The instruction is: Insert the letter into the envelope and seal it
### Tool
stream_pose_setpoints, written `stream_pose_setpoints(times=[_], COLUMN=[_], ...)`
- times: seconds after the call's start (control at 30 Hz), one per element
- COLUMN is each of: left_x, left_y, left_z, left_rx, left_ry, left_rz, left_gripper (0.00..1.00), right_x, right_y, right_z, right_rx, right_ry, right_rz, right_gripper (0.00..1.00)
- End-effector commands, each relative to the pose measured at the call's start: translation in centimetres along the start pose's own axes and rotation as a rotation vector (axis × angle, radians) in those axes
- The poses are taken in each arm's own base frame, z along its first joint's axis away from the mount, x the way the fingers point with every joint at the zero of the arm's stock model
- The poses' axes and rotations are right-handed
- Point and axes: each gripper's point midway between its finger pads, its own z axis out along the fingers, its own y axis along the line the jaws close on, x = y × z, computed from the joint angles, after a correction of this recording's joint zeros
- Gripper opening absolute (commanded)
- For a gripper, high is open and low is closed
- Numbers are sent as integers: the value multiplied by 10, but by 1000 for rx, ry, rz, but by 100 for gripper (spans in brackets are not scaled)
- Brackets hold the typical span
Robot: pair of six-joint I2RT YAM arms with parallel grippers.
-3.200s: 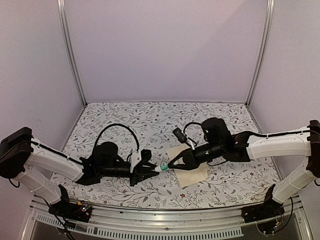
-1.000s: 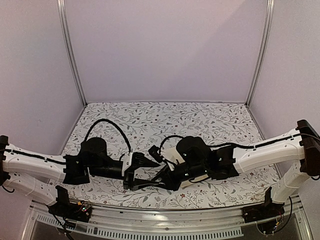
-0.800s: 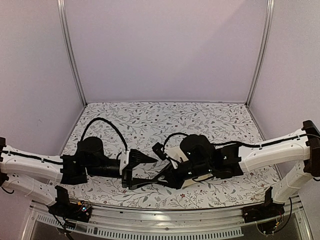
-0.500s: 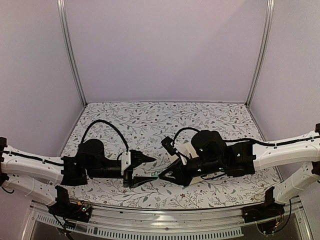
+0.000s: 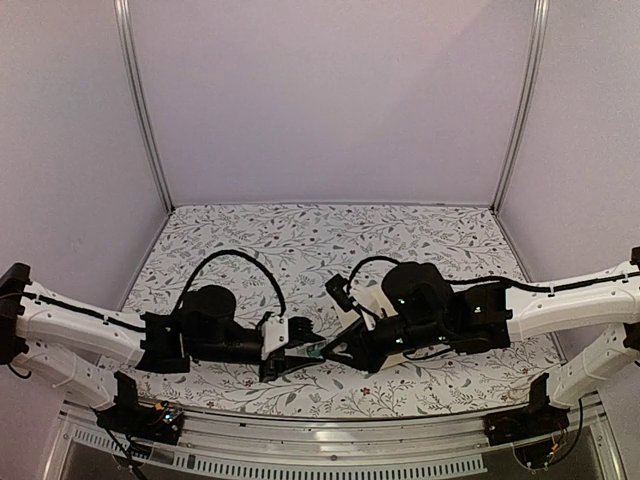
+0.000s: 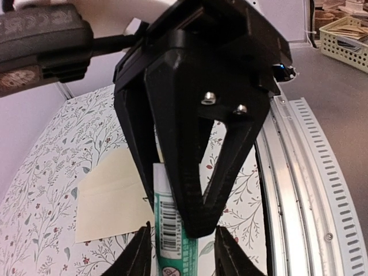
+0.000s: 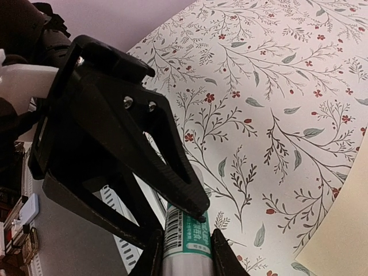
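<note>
A glue stick with a teal label (image 5: 316,350) hangs between my two grippers, low over the table's near middle. My right gripper (image 7: 187,253) is shut on its body (image 7: 185,233). My left gripper (image 6: 184,250) is open, its fingers either side of the stick (image 6: 172,230) with a gap on the right. Both grippers meet tip to tip in the top view, left gripper (image 5: 296,347), right gripper (image 5: 338,352). The cream envelope (image 6: 109,198) lies flat on the table beyond the stick. Its corner also shows in the right wrist view (image 7: 348,230). In the top view my right arm covers most of it. The letter is out of view.
The table has a floral-patterned cloth (image 5: 300,240). A metal rail (image 6: 299,172) runs along the near edge, close beside the grippers. Purple walls with metal posts (image 5: 140,110) close the sides and back.
My right gripper has drawn back to the right with the glue stick. My left arm has followed it to the right, and its open fingers are now around the stick's end.
</note>
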Motion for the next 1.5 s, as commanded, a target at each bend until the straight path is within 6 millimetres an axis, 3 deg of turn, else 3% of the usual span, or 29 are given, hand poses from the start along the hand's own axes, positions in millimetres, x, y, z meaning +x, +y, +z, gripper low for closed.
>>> stream_pose_setpoints(times=[0.0, 0.23, 0.53, 0.6, 0.7, 0.8, 0.97, 1.17, 1.3, 1.47], left_x=[0, 7, 4, 5, 9, 16, 47, 93, 128, 167], left_y=[-1, -5, -1, 0, 4, 1, 9, 23, 39, 42], left_z=[11, 21, 19, 20, 24, 33, 43, 33, 19, 2], left_rx=[3, 11, -35, -46, -68, -46, -121, -241, -366, -436], left_ry=[35, 82, 82, 91, 112, 155, 290, 445, 566, 715], left_rz=[9, 14, 23, 23, 5, -46, -144, -320, -479, -613], left_gripper=[37, 43, 14, 11, 9, 9, 10, 11, 12, 15], right_x=[-13, -14, -10, -8, -9, -13, -12, 7, 16, 23], right_y=[7, 4, -1, -3, -10, -25, -56, -108, -121, -129], right_z=[-7, -7, -6, -5, -7, -15, -36, -70, -86, -95], right_rx=[0, 12, 36, 45, 81, 160, 294, 575, 628, 643], right_ry=[-35, -43, -34, -30, -38, -52, -93, -128, -177, -231], right_rz=[4, 10, 31, 41, 51, 56, 59, 80, 128, 166], right_gripper=[0, 0, 1, 13, 45, 64, 77, 88, 91, 91])
